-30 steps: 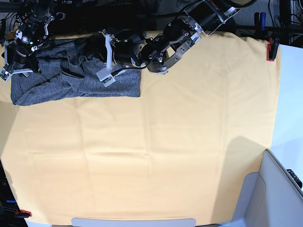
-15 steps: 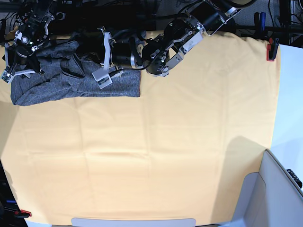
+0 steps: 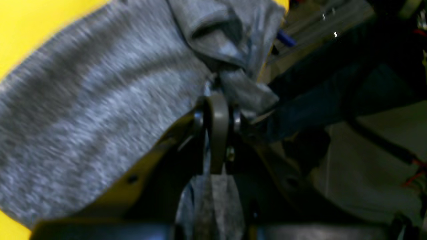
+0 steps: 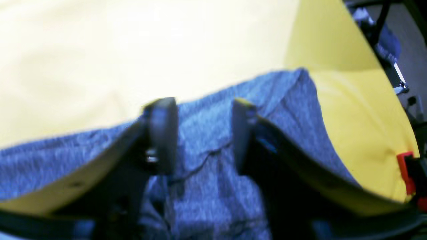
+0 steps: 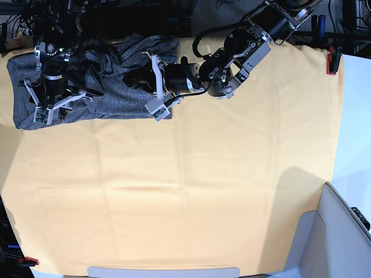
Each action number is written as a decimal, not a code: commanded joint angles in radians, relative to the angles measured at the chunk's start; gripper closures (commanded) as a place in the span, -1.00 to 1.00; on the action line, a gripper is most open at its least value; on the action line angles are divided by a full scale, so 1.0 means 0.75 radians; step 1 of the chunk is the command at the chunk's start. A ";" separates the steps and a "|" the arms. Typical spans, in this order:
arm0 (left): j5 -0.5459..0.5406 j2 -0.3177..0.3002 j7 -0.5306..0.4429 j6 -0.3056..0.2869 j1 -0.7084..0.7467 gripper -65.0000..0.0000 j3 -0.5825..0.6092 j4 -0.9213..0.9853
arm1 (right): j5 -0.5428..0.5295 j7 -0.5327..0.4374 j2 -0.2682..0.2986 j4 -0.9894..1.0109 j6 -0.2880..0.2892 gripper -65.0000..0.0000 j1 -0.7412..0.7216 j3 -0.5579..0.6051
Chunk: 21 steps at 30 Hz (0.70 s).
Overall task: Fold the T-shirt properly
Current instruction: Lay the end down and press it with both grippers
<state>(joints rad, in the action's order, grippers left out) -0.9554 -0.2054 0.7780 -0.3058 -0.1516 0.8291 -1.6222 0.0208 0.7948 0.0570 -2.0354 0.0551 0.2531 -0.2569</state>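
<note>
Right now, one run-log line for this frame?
left gripper: shut over T-shirt | right gripper: open over T-shirt | fold: unfinished

T-shirt (image 5: pixel 110 98) was dark heather grey, mottled w/ lighter flecks, no print; looked bluish-grey in right wrist view (image 4: pixel 213 186). Cloth (image 5: pixel 191 191) over the desk was plain yellow-orange, paler & washed out where light hit it. Left pincer (image 3: pixel 217 96) was grey-brown w/ black hardware; right pincer (image 4: pixel 200 133) had dark pads on yellowish arms. Arms were mostly black w/ silver parts & white brackets. Clamp (image 5: pixel 332 62) at cloth edge was red. Bin (image 5: pixel 342 231) at corner was pale grey.
</note>
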 commanded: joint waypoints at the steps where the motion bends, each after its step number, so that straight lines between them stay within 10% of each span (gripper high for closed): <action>1: -0.026 -0.024 -0.042 -0.011 -0.018 0.99 -0.006 -0.023 | -0.010 -0.062 0.005 -0.027 0.007 0.62 -0.001 0.053; 3: -0.026 -0.056 -0.071 -0.011 -0.008 0.99 -0.006 -0.011 | 0.004 -0.095 0.007 -0.029 0.007 1.00 0.026 0.129; 14: -0.026 -0.075 -0.110 -0.011 0.035 0.99 -0.061 0.165 | 0.217 -0.136 0.087 -0.029 0.007 1.00 0.118 0.646; 21: -0.026 -0.075 -0.110 -0.011 0.035 0.99 -0.061 0.175 | 0.221 0.015 0.099 -0.024 0.007 1.00 0.163 0.665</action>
<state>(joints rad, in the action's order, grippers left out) -0.9634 -0.2630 0.7055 -0.3061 -0.1112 0.7895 -1.4792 0.1814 0.8364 0.1299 -2.0354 0.0639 0.3779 0.2420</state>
